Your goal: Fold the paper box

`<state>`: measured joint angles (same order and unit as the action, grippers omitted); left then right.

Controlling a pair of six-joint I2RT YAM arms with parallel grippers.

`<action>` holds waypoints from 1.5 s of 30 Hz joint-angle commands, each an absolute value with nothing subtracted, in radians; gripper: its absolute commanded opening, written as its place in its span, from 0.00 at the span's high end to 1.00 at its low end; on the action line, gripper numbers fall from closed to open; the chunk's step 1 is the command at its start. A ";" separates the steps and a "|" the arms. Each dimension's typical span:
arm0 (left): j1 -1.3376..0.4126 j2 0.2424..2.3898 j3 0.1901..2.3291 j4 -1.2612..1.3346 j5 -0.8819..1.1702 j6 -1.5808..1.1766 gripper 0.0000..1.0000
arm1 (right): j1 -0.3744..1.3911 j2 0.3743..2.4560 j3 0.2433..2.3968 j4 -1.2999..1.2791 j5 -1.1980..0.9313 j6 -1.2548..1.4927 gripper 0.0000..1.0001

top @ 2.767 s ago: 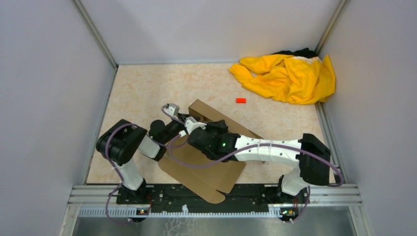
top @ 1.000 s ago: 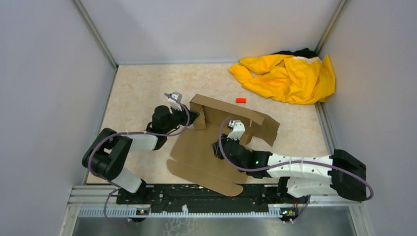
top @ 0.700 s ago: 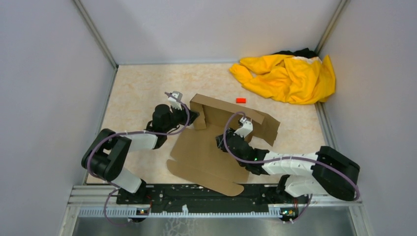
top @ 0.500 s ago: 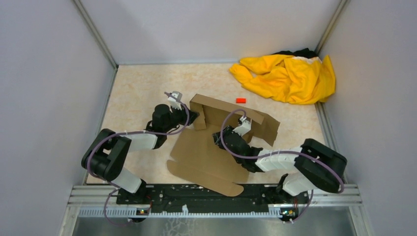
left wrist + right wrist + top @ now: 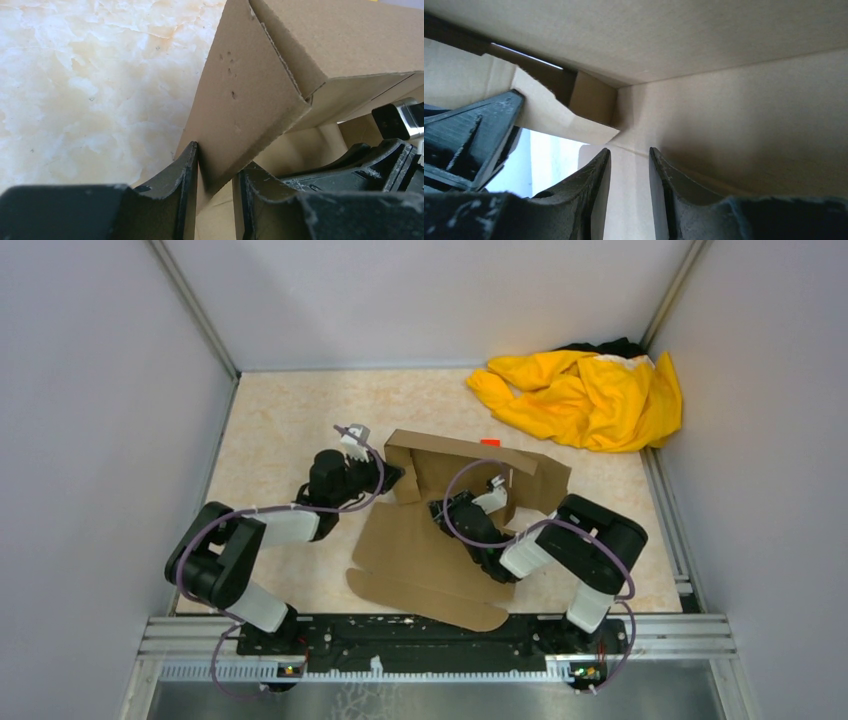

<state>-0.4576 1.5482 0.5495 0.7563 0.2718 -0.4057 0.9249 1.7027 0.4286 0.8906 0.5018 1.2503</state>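
L wrist shows left tool (image 5: 217,162) pinching paper box (image 5: 350,40).

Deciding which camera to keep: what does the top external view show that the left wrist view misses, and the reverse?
Only top external: the yellow garment in the far right corner and the tiny red block just beyond the paper box. Only left wrist: a close view of how the left gripper clamps one upright flap. Both: the paper box and the marbled table.
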 commanded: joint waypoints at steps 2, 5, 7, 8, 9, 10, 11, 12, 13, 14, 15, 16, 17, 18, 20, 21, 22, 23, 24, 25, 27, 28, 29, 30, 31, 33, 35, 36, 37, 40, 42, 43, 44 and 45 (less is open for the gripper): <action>-0.468 1.554 0.588 0.534 0.265 -0.446 0.73 | 0.920 1.689 0.516 0.913 0.504 1.195 0.68; -0.474 1.566 0.648 0.422 0.204 -0.443 0.73 | 0.949 1.623 0.557 0.791 0.542 1.114 0.68; -0.479 1.580 0.697 0.345 0.159 -0.438 0.73 | 0.969 1.568 0.583 0.686 0.566 1.060 0.68; -0.480 1.590 0.723 0.306 0.141 -0.432 0.73 | 0.975 1.542 0.595 0.639 0.571 1.029 0.68; -0.481 1.600 0.752 0.266 0.128 -0.425 0.72 | 0.980 1.513 0.611 0.581 0.574 1.004 0.68; -0.483 1.614 0.782 0.224 0.117 -0.415 0.72 | 0.982 1.485 0.622 0.530 0.572 0.978 0.68; -0.483 1.630 0.811 0.183 0.105 -0.403 0.72 | 0.982 1.445 0.634 0.479 0.569 0.950 0.68; -0.483 1.640 0.846 0.133 0.093 -0.388 0.71 | 0.982 1.411 0.649 0.415 0.568 0.920 0.68; -0.482 1.655 0.893 0.065 0.083 -0.370 0.70 | 0.982 1.377 0.664 0.359 0.564 0.884 0.68; -0.482 1.666 0.932 0.016 0.075 -0.348 0.70 | 0.981 1.344 0.684 0.290 0.561 0.843 0.68; -0.483 1.676 0.973 -0.063 0.064 -0.334 0.70 | 0.977 1.309 0.708 0.214 0.557 0.812 0.68; -0.482 1.685 1.005 -0.108 0.056 -0.319 0.69 | 0.975 1.278 0.725 0.155 0.553 0.774 0.68; -0.483 1.691 1.035 -0.159 0.046 -0.310 0.69 | 0.974 1.246 0.745 0.090 0.558 0.739 0.68; -0.484 1.694 1.060 -0.199 0.036 -0.300 0.69 | 0.974 1.217 0.764 0.014 0.569 0.714 0.67; -0.491 1.695 1.097 -0.261 0.013 -0.287 0.69 | 0.974 1.158 0.785 -0.086 0.588 0.646 0.67; -0.498 1.694 1.111 -0.287 -0.022 -0.280 0.69 | 0.974 1.135 0.792 -0.121 0.598 0.627 0.67; -0.504 1.693 1.120 -0.309 -0.053 -0.271 0.69 | 0.974 1.112 0.800 -0.161 0.612 0.611 0.67; -0.507 1.696 1.132 -0.337 -0.072 -0.266 0.69 | 0.972 1.096 0.806 -0.195 0.625 0.595 0.67; -0.509 1.702 1.146 -0.372 -0.089 -0.265 0.69 | 0.965 1.079 0.811 -0.227 0.629 0.579 0.66; -0.514 1.710 1.161 -0.407 -0.105 -0.264 0.68 | 0.957 1.066 0.825 -0.267 0.637 0.567 0.66; -0.529 1.729 1.195 -0.480 -0.152 -0.265 0.67 | 0.944 1.040 0.848 -0.332 0.669 0.537 0.64; -0.536 1.738 1.207 -0.510 -0.179 -0.266 0.67 | 0.930 1.028 0.864 -0.360 0.681 0.524 0.64; -0.541 1.744 1.213 -0.532 -0.188 -0.267 0.66 | 0.911 1.017 0.875 -0.389 0.687 0.515 0.63; -0.543 1.749 1.218 -0.551 -0.189 -0.268 0.66 | 0.888 1.007 0.881 -0.407 0.681 0.502 0.62; -0.544 1.753 1.218 -0.567 -0.189 -0.268 0.66 | 0.841 0.996 0.880 -0.412 0.659 0.488 0.61; -0.548 1.751 1.218 -0.604 -0.204 -0.266 0.66 | 0.738 0.969 0.865 -0.404 0.562 0.459 0.61; -0.551 1.743 1.212 -0.620 -0.210 -0.263 0.67 | 0.632 0.932 0.827 -0.364 0.452 0.414 0.60; -0.554 1.738 1.211 -0.622 -0.217 -0.257 0.67 | 0.581 0.913 0.801 -0.337 0.426 0.401 0.60; -0.560 1.735 1.211 -0.628 -0.232 -0.252 0.68 | 0.529 0.898 0.778 -0.314 0.392 0.395 0.60; -0.578 1.720 1.209 -0.628 -0.286 -0.238 0.68 | 0.310 0.873 0.697 -0.211 0.226 0.411 0.60; -0.588 1.709 1.212 -0.617 -0.293 -0.231 0.69 | 0.189 0.862 0.631 -0.104 0.120 0.428 0.60; -0.592 1.701 1.211 -0.609 -0.306 -0.226 0.69 | 0.139 0.869 0.593 -0.047 0.063 0.434 0.61; -0.598 1.696 1.207 -0.600 -0.313 -0.218 0.69 | 0.118 0.883 0.572 0.006 0.026 0.425 0.62; -0.602 1.693 1.204 -0.594 -0.313 -0.208 0.69 | 0.112 0.907 0.560 0.063 0.009 0.407 0.62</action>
